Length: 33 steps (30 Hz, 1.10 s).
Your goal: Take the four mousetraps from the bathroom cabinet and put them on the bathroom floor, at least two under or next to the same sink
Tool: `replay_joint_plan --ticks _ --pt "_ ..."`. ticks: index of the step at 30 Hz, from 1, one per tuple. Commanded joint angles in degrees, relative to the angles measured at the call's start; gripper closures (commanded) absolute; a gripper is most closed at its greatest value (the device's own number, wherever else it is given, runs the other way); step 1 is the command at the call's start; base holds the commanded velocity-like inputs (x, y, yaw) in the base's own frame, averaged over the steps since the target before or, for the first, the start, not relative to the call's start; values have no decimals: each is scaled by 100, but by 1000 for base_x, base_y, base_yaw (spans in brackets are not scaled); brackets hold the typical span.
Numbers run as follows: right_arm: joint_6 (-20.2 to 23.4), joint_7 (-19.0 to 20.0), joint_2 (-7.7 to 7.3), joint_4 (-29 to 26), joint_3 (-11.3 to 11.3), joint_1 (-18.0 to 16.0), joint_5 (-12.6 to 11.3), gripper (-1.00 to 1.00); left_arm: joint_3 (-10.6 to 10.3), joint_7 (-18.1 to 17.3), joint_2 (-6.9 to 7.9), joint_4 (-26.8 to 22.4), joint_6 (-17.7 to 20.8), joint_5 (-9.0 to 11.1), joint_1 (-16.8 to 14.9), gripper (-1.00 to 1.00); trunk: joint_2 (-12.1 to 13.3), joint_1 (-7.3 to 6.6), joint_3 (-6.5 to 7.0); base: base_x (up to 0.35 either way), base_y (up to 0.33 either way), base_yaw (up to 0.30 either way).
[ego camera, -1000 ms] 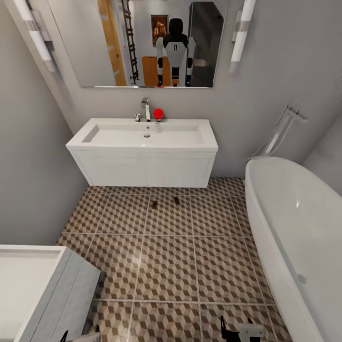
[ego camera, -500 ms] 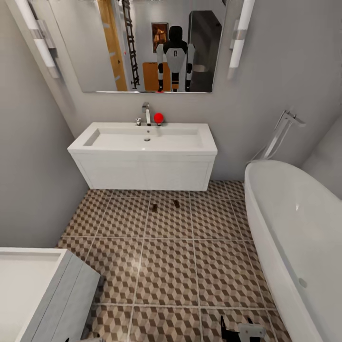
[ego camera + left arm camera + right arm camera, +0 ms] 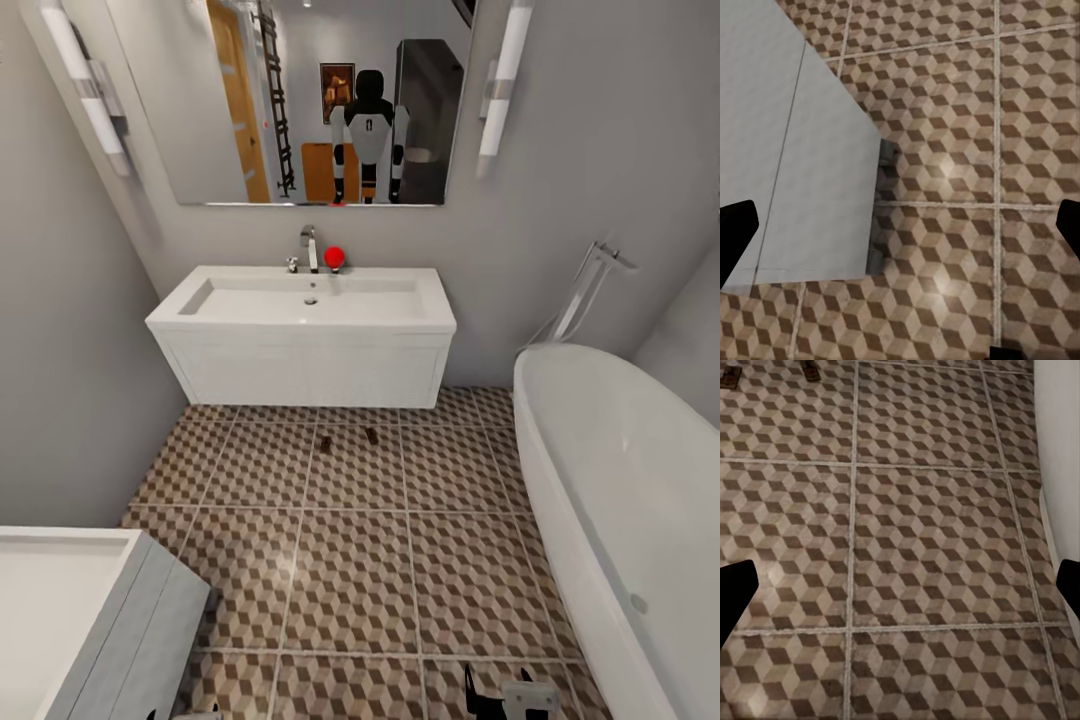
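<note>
Mousetraps first: from the head view I can make out two small brown mousetraps (image 3: 346, 438) lying side by side on the bathroom floor (image 3: 350, 570), just in front of the sink (image 3: 305, 300) and slightly apart from each other; they are too small for me to tell which way their long sides run. They sit straight ahead and well away from both arms. My right gripper (image 3: 512, 693) pokes in at the bottom edge of this view beside the white bathtub (image 3: 620, 480), and I judge it the nearer arm to that pair, though only slightly. Down the left wrist view, my left gripper (image 3: 900, 225) has its dark fingertips spread to the picture's edges with nothing between them, hanging over patterned tiles and the corner of a pale grey block (image 3: 795, 150). Down the right wrist view, my right gripper (image 3: 900, 589) is likewise spread wide and empty over bare tiles, with the two traps at the far edge, ahead of the fingers. With both hands empty, I reckon the remaining traps need fetching from the cabinet.
</note>
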Motion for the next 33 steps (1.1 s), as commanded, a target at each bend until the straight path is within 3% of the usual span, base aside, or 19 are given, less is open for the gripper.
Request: replay_joint_plan --ticks 1,33 --pt "-16 -16 0 5 50 -4 -47 -100 -48 16 -5 16 -20 18 -6 -100 -8 2 2 0 0 0" --pt "-16 -16 -1 5 50 -5 -47 -100 -48 1 -5 16 -13 18 -6 -100 -8 2 299 0 0 0"
